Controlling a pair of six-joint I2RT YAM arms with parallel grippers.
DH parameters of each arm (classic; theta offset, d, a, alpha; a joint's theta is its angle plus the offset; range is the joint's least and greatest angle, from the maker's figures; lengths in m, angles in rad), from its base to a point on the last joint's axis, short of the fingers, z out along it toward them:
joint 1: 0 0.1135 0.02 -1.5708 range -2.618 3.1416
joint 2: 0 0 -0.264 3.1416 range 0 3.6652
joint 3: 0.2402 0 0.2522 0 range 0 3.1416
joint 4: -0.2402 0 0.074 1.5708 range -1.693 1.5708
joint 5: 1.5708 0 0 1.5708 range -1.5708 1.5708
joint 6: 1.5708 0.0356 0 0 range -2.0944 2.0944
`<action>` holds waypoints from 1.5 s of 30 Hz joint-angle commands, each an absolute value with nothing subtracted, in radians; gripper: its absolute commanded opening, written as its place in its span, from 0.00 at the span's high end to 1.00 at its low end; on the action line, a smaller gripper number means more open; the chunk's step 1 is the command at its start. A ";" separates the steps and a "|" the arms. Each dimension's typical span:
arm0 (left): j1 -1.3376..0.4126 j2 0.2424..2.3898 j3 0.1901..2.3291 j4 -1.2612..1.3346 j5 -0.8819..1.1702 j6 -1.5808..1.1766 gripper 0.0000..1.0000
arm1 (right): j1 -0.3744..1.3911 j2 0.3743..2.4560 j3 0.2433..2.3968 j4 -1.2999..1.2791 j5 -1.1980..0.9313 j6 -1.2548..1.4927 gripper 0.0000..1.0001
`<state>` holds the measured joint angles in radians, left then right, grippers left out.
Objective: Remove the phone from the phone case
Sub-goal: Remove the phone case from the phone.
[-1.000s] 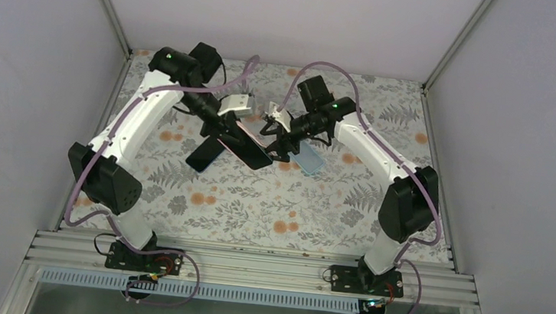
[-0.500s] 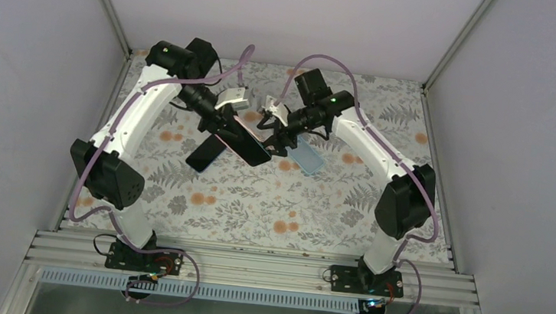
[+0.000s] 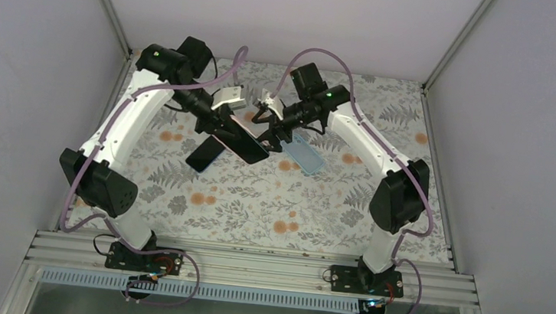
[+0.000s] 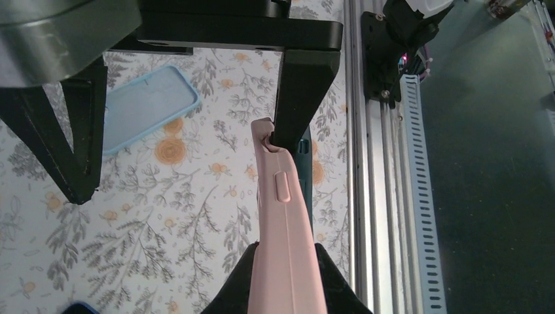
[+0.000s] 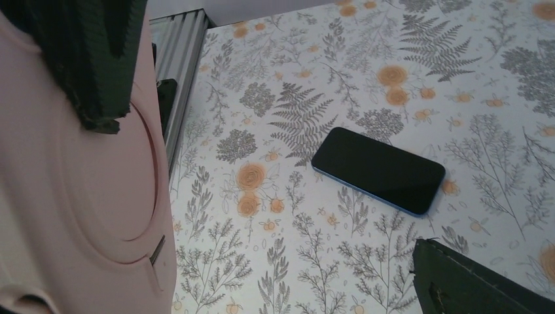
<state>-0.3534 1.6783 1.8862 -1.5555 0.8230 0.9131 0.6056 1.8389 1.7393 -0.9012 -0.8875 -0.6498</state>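
Observation:
A phone in a pink case (image 3: 245, 141) is held in the air over the mat, screen up. My left gripper (image 3: 224, 127) is shut on its near end; in the left wrist view the case (image 4: 286, 216) is edge-on between my left fingers (image 4: 235, 288). A dark teal edge (image 4: 305, 154) shows beside the case near its far end. My right gripper (image 3: 269, 130) is open. One of its fingers (image 4: 302, 85) touches the case's far corner, and the other (image 4: 72, 144) stands well apart. In the right wrist view one finger (image 5: 98, 59) rests on the case's pink back (image 5: 78, 196).
A second black phone (image 3: 204, 154) with a blue edge lies flat on the floral mat (image 3: 255, 201), also in the right wrist view (image 5: 379, 170). An empty light blue case (image 3: 304, 154) lies right of the grippers. An aluminium rail (image 3: 249, 266) runs along the near edge.
Both grippers and the pink-cased phone have shifted a little toward the back left. My right gripper has risen a little and stayed close to the phone's far end.

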 commanded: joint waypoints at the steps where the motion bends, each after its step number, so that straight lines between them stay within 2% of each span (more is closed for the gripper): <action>1: -0.387 1.727 1.872 -1.017 1.020 0.738 0.98 | 0.874 1.817 1.812 -0.769 -1.231 -0.650 0.02; 4: -0.380 1.723 1.858 -0.993 1.012 0.727 0.98 | 0.883 1.806 1.831 -0.780 -1.248 -0.661 0.05; 6: -0.375 1.722 1.855 -0.988 1.009 0.721 0.98 | 0.888 1.793 1.828 -0.774 -1.239 -0.659 0.17; 10: -0.363 1.729 1.887 -1.020 1.025 0.734 0.98 | 0.888 1.765 1.798 -0.768 -1.186 -0.660 0.48; 18: -0.351 1.757 1.948 -1.161 1.050 0.832 0.97 | 0.873 1.688 1.653 -0.690 -1.115 -0.626 0.87; 20: -0.348 1.764 1.954 -1.190 1.054 0.852 0.92 | 0.867 1.672 1.629 -0.671 -1.099 -0.613 0.96; 29: -0.331 1.756 1.975 -1.345 1.077 0.970 0.23 | 0.769 1.621 1.604 -0.654 -1.098 -0.563 0.97; 31: -0.323 1.730 1.954 -1.339 1.074 0.971 0.02 | 0.734 1.609 1.583 -0.623 -1.110 -0.538 0.97; 39: -0.258 1.537 1.892 -1.284 0.947 0.929 0.00 | 0.553 1.615 1.539 -0.582 -1.085 -0.479 0.96; 42: -0.257 1.435 1.822 -1.153 0.833 0.855 0.00 | 0.492 1.634 1.544 -0.543 -1.021 -0.423 0.97; 45: -0.259 1.310 1.671 -0.885 0.650 0.731 0.00 | 0.469 1.698 1.615 -0.551 -0.906 -0.373 0.97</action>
